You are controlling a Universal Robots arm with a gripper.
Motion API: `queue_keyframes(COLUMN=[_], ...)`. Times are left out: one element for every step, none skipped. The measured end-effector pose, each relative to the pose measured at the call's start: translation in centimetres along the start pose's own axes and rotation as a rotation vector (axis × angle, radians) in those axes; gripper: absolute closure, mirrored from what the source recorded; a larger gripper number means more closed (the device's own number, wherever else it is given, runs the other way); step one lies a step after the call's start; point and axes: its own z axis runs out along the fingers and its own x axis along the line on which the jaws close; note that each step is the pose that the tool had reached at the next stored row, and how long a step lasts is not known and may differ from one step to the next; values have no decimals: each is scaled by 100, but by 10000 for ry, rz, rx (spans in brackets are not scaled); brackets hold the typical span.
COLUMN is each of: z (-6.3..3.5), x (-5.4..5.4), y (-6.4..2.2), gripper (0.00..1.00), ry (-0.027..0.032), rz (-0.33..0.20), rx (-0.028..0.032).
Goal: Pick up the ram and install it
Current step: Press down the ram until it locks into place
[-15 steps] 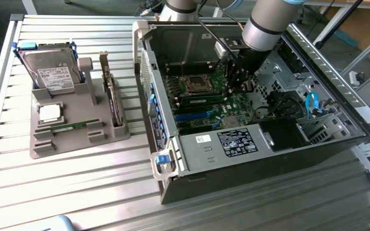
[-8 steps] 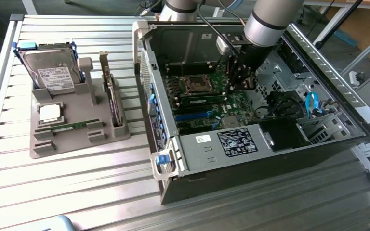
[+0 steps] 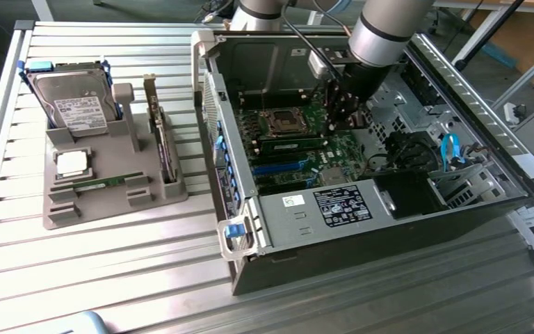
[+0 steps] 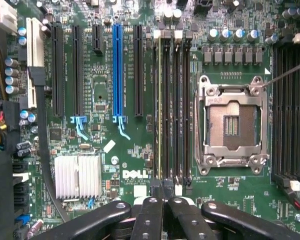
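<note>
Claw (image 3: 349, 120) inside the case (image 3: 452, 182), low over the board (image 4: 115, 165); fingers (image 4: 149, 220) pinched together, nothing seen between them. Straight ahead of the fingertips a ram (image 4: 160, 107) stands edge-up in the slot bank (image 4: 176, 107) beside the CPU socket (image 4: 232, 122). Another stick (image 3: 100, 184) lies in the tray (image 3: 109, 209), well away from the claw, outside the case. Risk, judged: stick half-seated if pressed off-centre; a skewed push could stress slot latches or board.
</note>
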Motion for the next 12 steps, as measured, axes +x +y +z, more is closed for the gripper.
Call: queue_keyframes(z=[1,1,2,2,3,3,4,5,6,7,7,8], x=[0,0,0,1,1,1,1,1,2,2,2,2], y=[17,38,63,89,112,135,159,192,219,252,280,301], gripper=[89,89,89,89,89,89,89,89,89,89,89,89], ry=[-1,0,0,0,-1,0,0,0,0,-1,-1,0], rz=[0,-1,-1,0,-1,-1,-1,-1,0,-1,-1,-1], rx=[0,0,0,0,0,0,0,0,0,0,0,1])
